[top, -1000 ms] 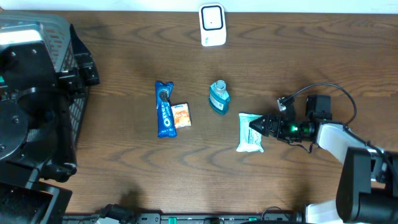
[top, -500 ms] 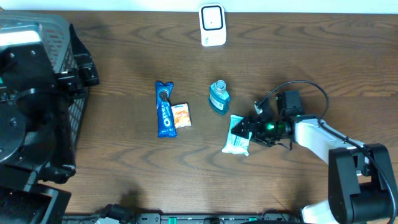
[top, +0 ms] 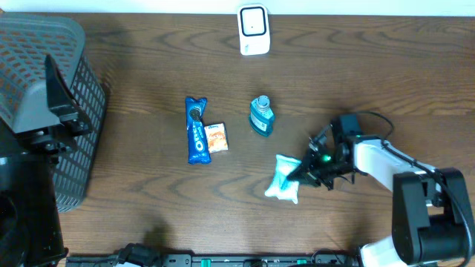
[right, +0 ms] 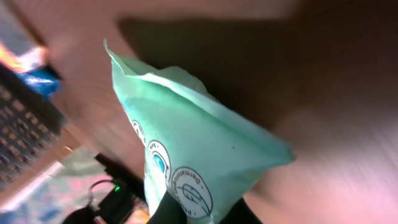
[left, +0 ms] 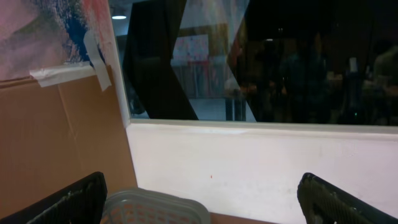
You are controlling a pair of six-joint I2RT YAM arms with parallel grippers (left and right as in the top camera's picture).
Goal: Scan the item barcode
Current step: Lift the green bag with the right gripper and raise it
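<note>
A mint-green wipes packet (top: 282,179) sits tilted at the table's lower right. My right gripper (top: 303,172) is shut on its right end. In the right wrist view the packet (right: 193,143) fills the middle, its lower end pinched at my gripper (right: 205,214) between the dark fingers (right: 249,216), and it is still on the wood. The white barcode scanner (top: 253,30) stands at the far edge, well apart from the packet. My left gripper (left: 202,205) is open and empty, pointing at a white wall and a window above the basket rim (left: 155,208).
A blue Oreo pack (top: 196,130), a small orange packet (top: 216,138) and a blue bottle (top: 261,116) lie mid-table. A grey mesh basket (top: 67,81) stands at the left, with the left arm's dark body (top: 30,215) beside it.
My right gripper went from open to shut on the wipes packet, dragging it left and toward the front edge and tilting it. The left arm swung away, uncovering the basket.
</note>
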